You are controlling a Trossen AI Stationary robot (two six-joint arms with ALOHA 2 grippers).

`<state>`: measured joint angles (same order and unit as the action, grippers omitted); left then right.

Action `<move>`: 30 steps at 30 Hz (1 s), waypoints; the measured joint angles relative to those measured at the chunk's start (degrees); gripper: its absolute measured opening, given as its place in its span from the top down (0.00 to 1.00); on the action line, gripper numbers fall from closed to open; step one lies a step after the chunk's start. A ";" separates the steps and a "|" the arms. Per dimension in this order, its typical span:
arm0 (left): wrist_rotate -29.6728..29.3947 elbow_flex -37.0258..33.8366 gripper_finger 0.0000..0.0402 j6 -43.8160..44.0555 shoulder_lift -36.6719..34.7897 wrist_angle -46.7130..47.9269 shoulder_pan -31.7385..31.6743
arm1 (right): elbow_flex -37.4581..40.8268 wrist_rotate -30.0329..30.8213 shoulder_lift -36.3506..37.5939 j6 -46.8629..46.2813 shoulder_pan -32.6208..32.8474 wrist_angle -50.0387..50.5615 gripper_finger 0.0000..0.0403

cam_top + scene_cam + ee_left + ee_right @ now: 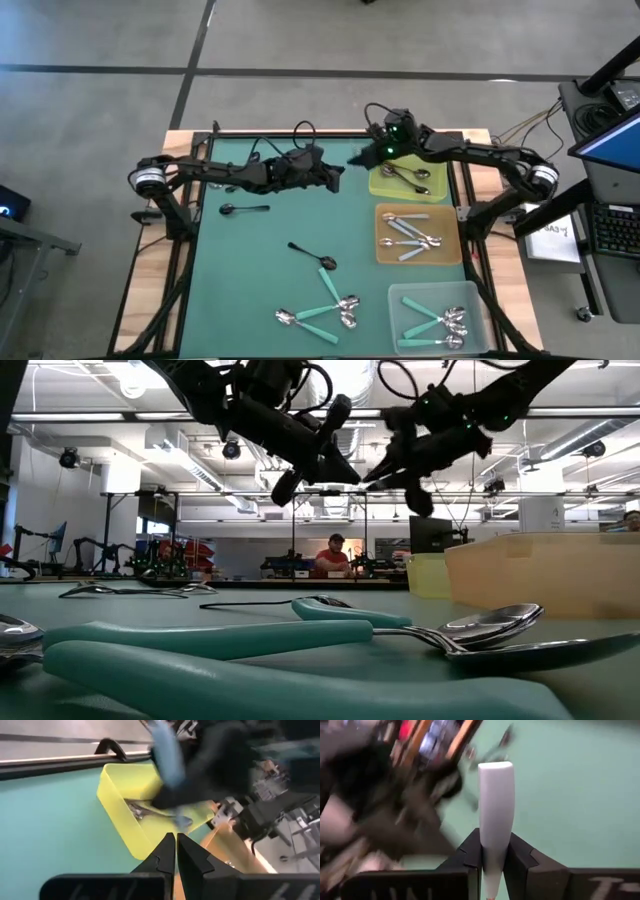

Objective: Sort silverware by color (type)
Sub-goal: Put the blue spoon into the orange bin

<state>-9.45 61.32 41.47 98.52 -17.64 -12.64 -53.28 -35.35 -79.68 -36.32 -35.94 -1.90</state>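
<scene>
My right gripper (493,851) is shut on a light-blue-handled spoon (495,795) in the air near the yellow tray (385,188), which holds dark spoons. The left wrist view shows this spoon (165,755) above that tray (117,787). My left gripper (176,845) is shut and empty, close beside the right one, over the mat just left of the yellow tray (338,178). Two black spoons (245,209) (312,255) and several teal-handled ones (325,310) lie flat on the mat. My right gripper pinches the light-blue handle near its narrow end (492,857) between its two fingers. The fingers lie along the handle, and its broad free end (495,772) sticks out past the fingertips. The spoon is lifted clear of the table.
An orange tray (385,250) holds light-blue spoons, and a clear tray (400,300) at the near right holds teal ones. Both arms are close together at the table's far middle. A black rail runs along the far edge. People work in the room beyond.
</scene>
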 joint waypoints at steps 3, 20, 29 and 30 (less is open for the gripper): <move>0.02 0.00 1.00 -0.48 -0.13 3.49 0.00 | 0.00 -5.66 3.62 3.82 0.42 10.65 0.91; -2.65 -0.04 1.00 -7.10 -6.15 35.30 -1.08 | 0.48 14.60 14.40 21.98 6.44 60.56 0.91; -1.58 -0.07 1.00 -17.60 -8.20 72.97 -0.15 | 2.33 18.43 14.01 16.53 13.42 61.52 0.73; -1.55 -0.10 1.00 -19.27 -8.21 75.76 -0.13 | 2.39 18.43 14.01 16.46 13.75 61.53 0.69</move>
<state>-11.01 61.22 22.20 90.31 58.12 -12.78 -50.89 -16.93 -65.67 -19.87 -22.20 59.63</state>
